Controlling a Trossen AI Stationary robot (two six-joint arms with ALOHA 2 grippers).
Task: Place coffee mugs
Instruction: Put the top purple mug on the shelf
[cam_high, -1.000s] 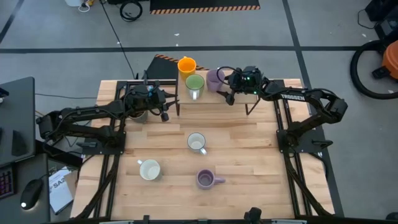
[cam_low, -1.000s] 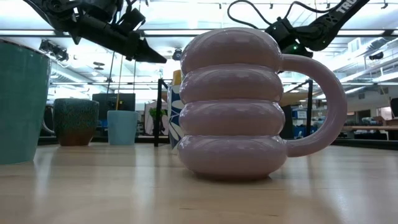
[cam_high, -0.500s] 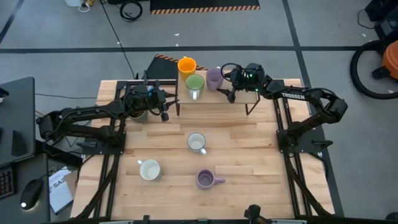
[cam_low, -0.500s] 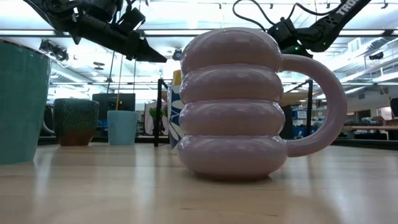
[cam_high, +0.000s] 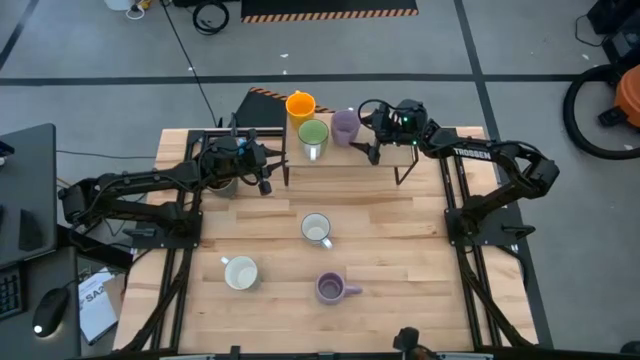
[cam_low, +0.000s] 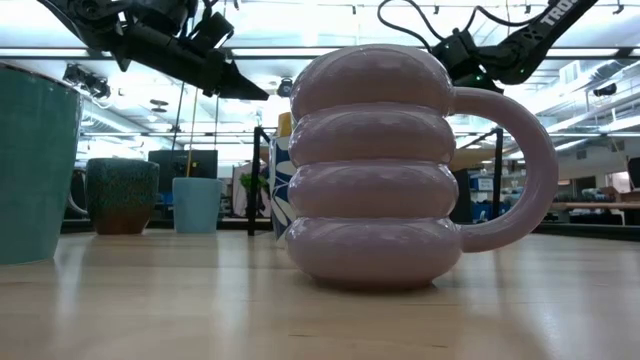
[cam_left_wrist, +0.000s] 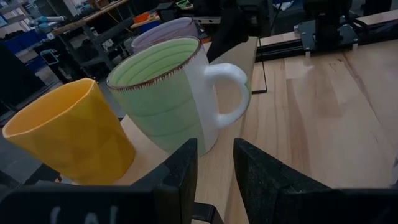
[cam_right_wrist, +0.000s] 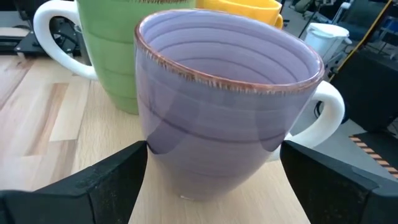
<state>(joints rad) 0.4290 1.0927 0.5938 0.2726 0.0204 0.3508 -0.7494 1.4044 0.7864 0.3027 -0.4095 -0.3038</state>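
Observation:
On a raised wooden shelf (cam_high: 372, 168) at the table's far edge stand, on their bases, an orange mug (cam_high: 300, 103), a green mug (cam_high: 313, 135) and a pale purple mug (cam_high: 345, 127). My right gripper (cam_right_wrist: 214, 186) is open. Its fingers stand level on either side of the pale purple mug (cam_right_wrist: 227, 99), coming from the right. My left gripper (cam_left_wrist: 216, 168) hovers left of the shelf, a small gap between its fingers and nothing in it, facing the green mug (cam_left_wrist: 168, 93). On the table stand two white mugs (cam_high: 316, 229) (cam_high: 240, 271) and a ribbed purple mug (cam_high: 331, 288).
The low view has the ribbed purple mug (cam_low: 370, 170) close in front, hiding much of the table. Behind it to the left stand a dark speckled mug (cam_low: 122, 195) and a pale blue mug (cam_low: 196, 205). Black shelf posts (cam_high: 400, 175) stand beside my right gripper.
My right gripper has turned a little, its wrist swinging slightly toward the table's far edge, while its fingers stay open around the pale purple mug. The mug has not moved.

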